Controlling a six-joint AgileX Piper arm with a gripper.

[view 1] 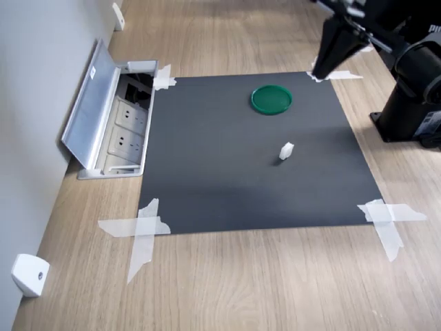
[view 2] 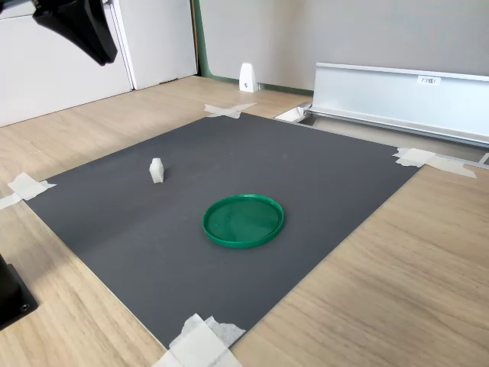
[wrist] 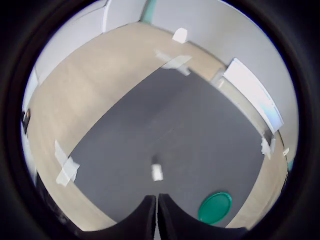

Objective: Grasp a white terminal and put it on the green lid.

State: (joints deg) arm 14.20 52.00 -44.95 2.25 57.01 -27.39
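Hand [wrist: 156, 215] of mine hangs above the dark mat [view 1: 227, 165], fingers pressed together and gripping nothing; both exterior views cut most of it off. Just ahead of my fingertips stands the white terminal [wrist: 157, 172], a tiny, blurred plastic block. Off to one side lies the green lid [wrist: 215, 207], round, flat and rimmed. White tape [view 1: 141, 231] pins the mat to the wood-grain table [view 1: 241, 289].

dark mat [view 1: 227, 165] taped | open socket box [view 1: 114, 124] | white bracket [view 1: 29, 274]

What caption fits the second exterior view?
White terminal standing on the dark mat, apart from the empty green lid; gripper raised above.
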